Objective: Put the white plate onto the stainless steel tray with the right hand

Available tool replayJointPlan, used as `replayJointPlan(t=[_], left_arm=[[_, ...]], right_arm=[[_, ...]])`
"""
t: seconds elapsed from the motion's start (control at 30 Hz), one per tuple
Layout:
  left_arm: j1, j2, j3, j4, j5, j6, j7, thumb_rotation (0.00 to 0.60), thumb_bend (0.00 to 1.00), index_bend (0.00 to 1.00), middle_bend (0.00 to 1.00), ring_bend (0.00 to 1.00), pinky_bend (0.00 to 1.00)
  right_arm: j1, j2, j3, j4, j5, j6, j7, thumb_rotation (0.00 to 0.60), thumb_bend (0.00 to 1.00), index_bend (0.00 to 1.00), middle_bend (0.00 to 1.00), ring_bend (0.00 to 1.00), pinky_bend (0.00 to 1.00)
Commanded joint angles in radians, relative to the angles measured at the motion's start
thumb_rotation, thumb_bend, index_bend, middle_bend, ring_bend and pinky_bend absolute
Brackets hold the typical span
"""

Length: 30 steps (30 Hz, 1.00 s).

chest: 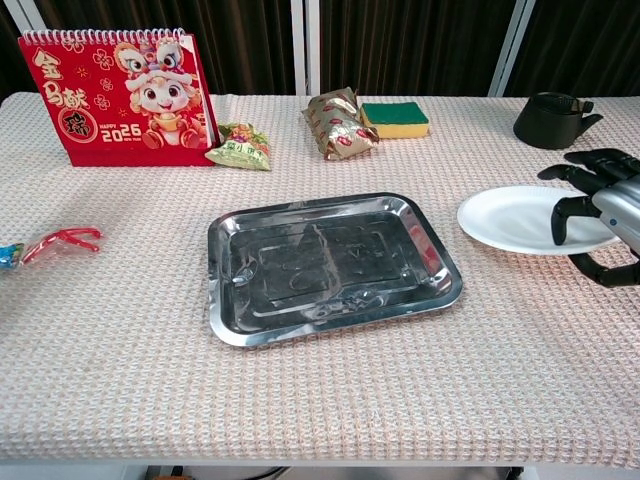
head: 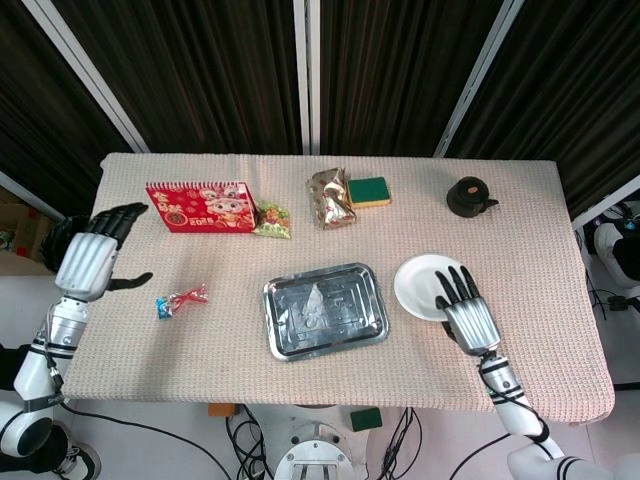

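The white plate (head: 418,286) (chest: 505,214) is right of the stainless steel tray (head: 325,312) (chest: 330,262), its left rim a short gap from the tray's right edge. My right hand (head: 466,311) (chest: 602,210) grips the plate's right rim, fingers over the top and thumb underneath. In the chest view the plate looks tilted, its near right rim lifted off the cloth. The tray lies empty at the table's middle front. My left hand (head: 92,256) hovers open over the table's left edge, holding nothing.
A red calendar (head: 198,207) (chest: 120,95) stands at the back left with a green snack packet (head: 272,220) beside it. A foil snack bag (head: 333,198), a green sponge (head: 368,190) and a black cup (head: 468,197) (chest: 550,118) line the back. A wrapped candy (head: 180,300) (chest: 55,240) lies at the left.
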Motion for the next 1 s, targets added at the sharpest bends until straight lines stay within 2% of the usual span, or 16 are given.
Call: replayJointPlan(t=[0.03,0.4,0.67,1.0], left_arm=[[-0.001,-0.001,0.001,0.001,0.000,-0.003,-0.001,0.600,0.04,0.10,0.10,0.10,0.16],[-0.001,-0.004,0.001,0.000,-0.001,-0.009,-0.004,0.600,0.04,0.10,0.10,0.10,0.16],[-0.001,-0.006,0.001,0.005,-0.001,-0.011,-0.011,0.600,0.04,0.10,0.11,0.10,0.16],[0.016,-0.002,0.004,0.016,-0.003,0.007,-0.029,0.600,0.04,0.10,0.11,0.10,0.16]], right_arm=[[-0.001,-0.019,0.005,0.038,-0.024,0.044,0.027,0.600,0.51,0.67,0.11,0.00,0.00],[-0.004,-0.076,0.015,0.163,-0.065,0.162,0.091,0.600,0.53,0.83,0.19,0.00,0.00],[0.013,-0.106,0.043,0.234,-0.084,0.252,0.129,0.600,0.53,0.90,0.22,0.00,0.00],[0.068,-0.109,0.052,0.249,-0.128,0.307,0.143,0.600,0.54,0.93,0.24,0.00,0.00]])
